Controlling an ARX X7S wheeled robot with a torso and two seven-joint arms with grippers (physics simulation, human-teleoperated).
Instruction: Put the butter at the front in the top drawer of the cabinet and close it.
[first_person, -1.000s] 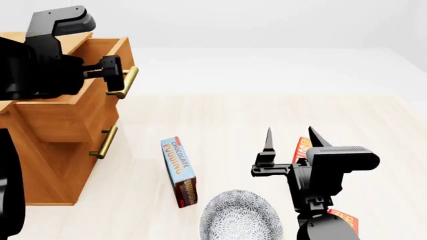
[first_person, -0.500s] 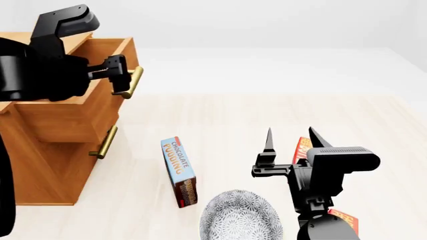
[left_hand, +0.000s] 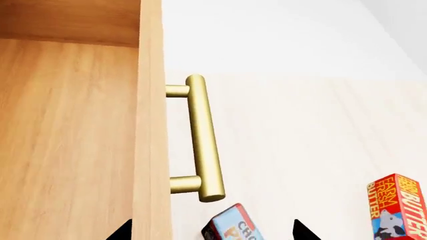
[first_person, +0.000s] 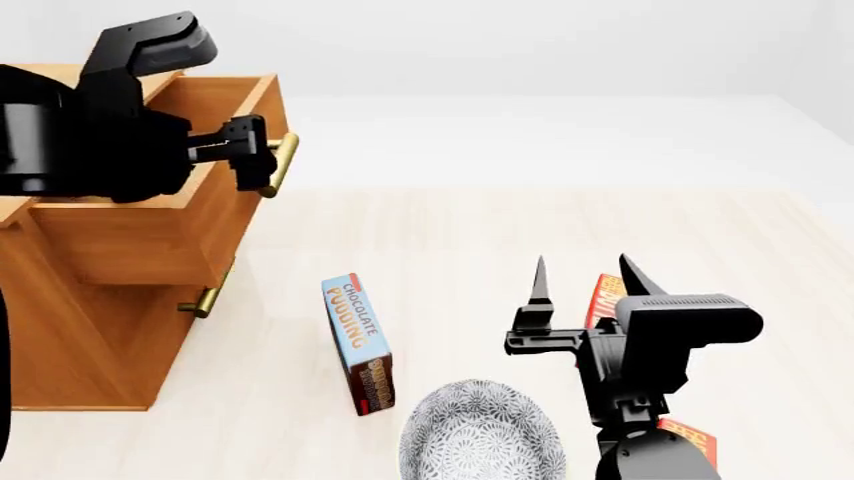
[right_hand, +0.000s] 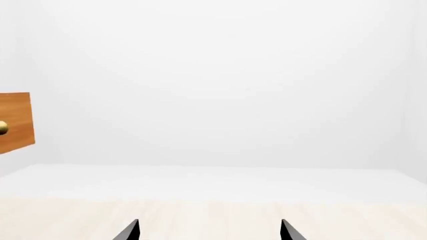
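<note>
The cabinet (first_person: 94, 330) stands at the left with its top drawer (first_person: 160, 235) pulled out. My left gripper (first_person: 256, 152) is up against the drawer's brass handle (first_person: 282, 165). In the left wrist view this gripper (left_hand: 210, 234) is open, with the handle (left_hand: 203, 137) just beyond its tips. One butter carton (first_person: 607, 298) stands on the floor behind my right gripper (first_person: 585, 282), also visible in the left wrist view (left_hand: 397, 207). A second butter carton (first_person: 689, 440) lies closer to me, partly hidden by the right arm. The right gripper (right_hand: 208, 232) is open and empty.
A blue chocolate pudding box (first_person: 358, 343) lies on the pale wood floor between the cabinet and my right arm. A patterned grey bowl (first_person: 481, 435) sits just in front of me. The lower drawer's handle (first_person: 211, 292) sticks out below the open drawer.
The top drawer has slid further out to the right, and my left gripper has moved with its handle. The right arm has stayed still.
</note>
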